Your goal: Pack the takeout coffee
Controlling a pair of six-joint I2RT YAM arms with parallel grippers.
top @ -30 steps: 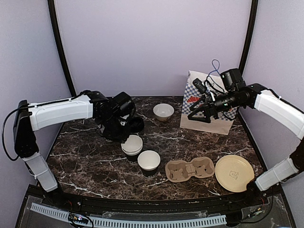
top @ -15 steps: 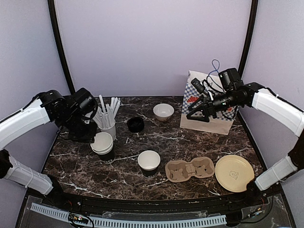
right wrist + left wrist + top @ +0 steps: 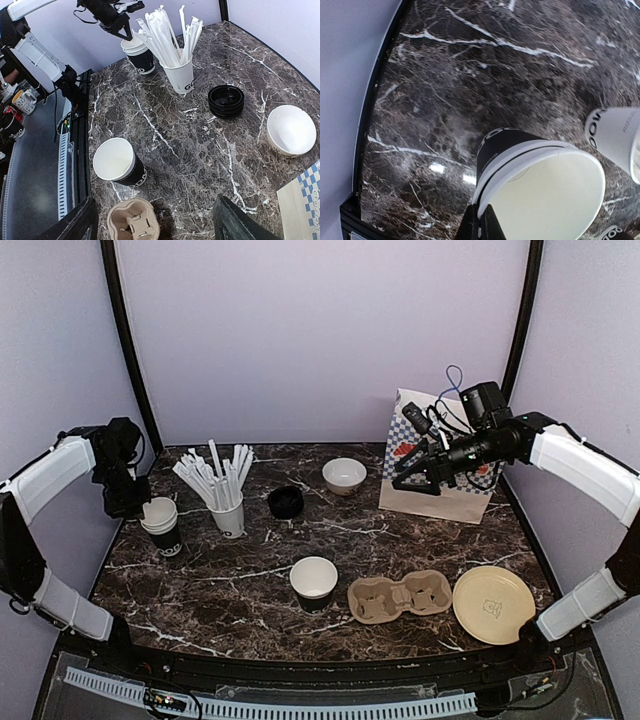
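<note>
left jaws are closed tight, pinching the rim of a stack of nested black cups [image 3: 160, 525], white inside, at the far left of the table [image 3: 200, 610]. right jaws stand wide apart and hold nothing, hanging in the air in front of the checkered paper bag [image 3: 440, 505] in the upper right of the top view. one more black cup [image 3: 313, 580] stands open at lower centre, just left of the cardboard carrier [image 3: 400, 597]. a short stack of black lids [image 3: 285, 502] lies between the white cup of sticks [image 3: 228, 518] and the white bowl [image 3: 344, 475]. in the right wrist view the white cup shows the letters "go"; the rest curves out of sight. the white print on the black cups and the bag's red mark are too small to read.
</note>
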